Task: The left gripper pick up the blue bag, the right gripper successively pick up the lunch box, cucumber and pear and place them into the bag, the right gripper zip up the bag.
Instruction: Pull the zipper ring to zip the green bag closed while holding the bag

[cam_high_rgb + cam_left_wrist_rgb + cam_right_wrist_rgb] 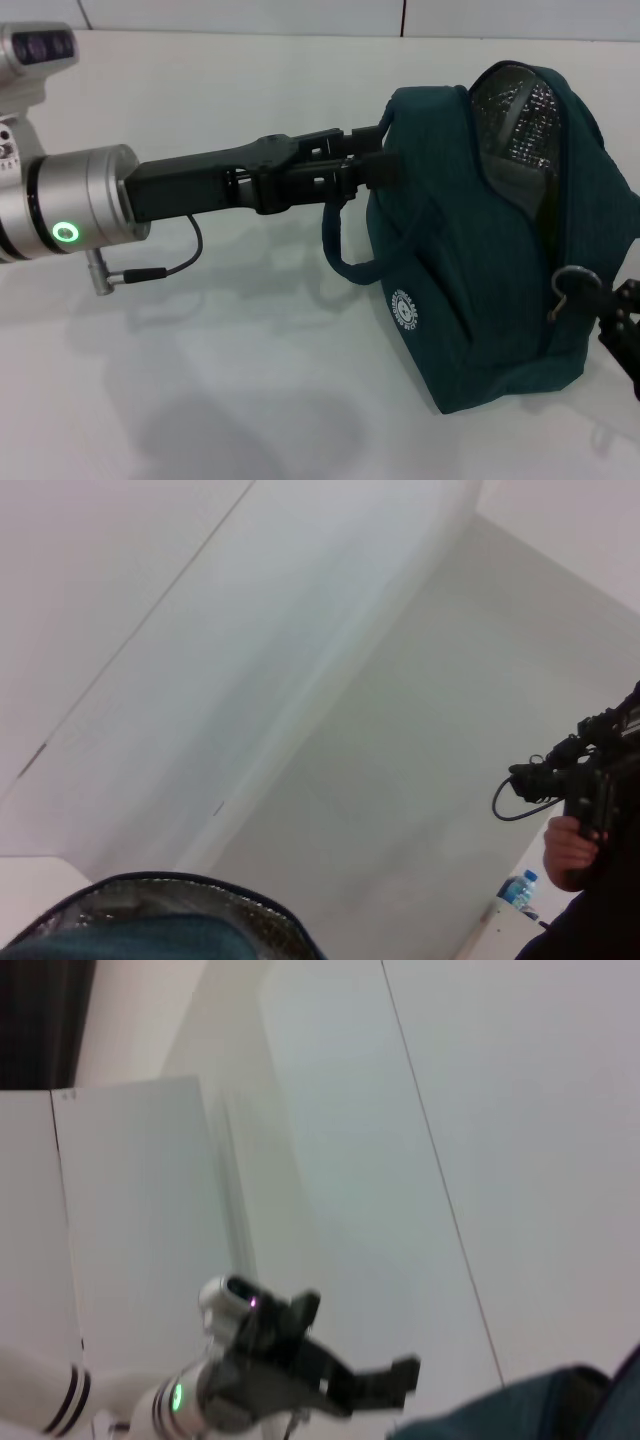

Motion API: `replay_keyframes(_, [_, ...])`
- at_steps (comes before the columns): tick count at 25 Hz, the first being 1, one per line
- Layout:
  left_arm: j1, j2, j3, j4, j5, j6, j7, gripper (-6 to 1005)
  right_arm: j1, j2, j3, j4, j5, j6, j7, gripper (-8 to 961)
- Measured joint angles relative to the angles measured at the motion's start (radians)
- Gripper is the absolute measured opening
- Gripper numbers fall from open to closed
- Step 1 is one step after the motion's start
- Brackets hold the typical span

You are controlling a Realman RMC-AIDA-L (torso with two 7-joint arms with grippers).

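I am reaching my left gripper (372,165) across from the left side of the head view, arm nearly level, and its fingers are open at the upper left edge of the blue bag (470,290), beside one looped handle (340,245) that is hanging down below them. My arm's silver section (85,200) is showing a green ring light, and a thin grey cable (175,262) is drooping from it.

My right gripper (622,330) is sitting at the right edge of the head view, low beside the bag's right end, at the metal ring-pull (568,285) of the zipper. Only part of it is showing, but its fingers are closed on the ring.

The bag is resting on the white tabletop (200,400) at the right of the head view, standing upright with its long axis running from near right to far left, and the round white logo (405,308) is facing me. Its mouth is gaping toward the upper right, with the silver foil lining (520,125) showing inside. In the left wrist view the foil rim (180,910) is filling the near corner.
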Motion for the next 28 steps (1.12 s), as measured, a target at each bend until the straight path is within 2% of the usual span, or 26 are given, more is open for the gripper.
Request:
replay_keyframes(7, [0.035,0.002,0.005,-0.001,0.014,0.033,0.106,884,0.029,0.005,0.006,-0.011,0.073,-0.037,0.002,9])
replay_keyframes(13, [0.081,0.001,0.008,-0.009,0.022,0.066,0.216,880,0.111,0.007,0.01,-0.013,0.13,-0.044,0.04,9])
replay_keyframes(21, [0.154,-0.001,0.009,-0.014,0.028,0.091,0.331,875,0.224,0.013,0.007,-0.01,0.148,0.018,0.064,9])
replay_keyframes(28, [0.172,-0.004,0.004,-0.06,0.022,0.076,0.417,871,0.299,0.023,0.004,-0.006,0.147,0.057,0.099,9])
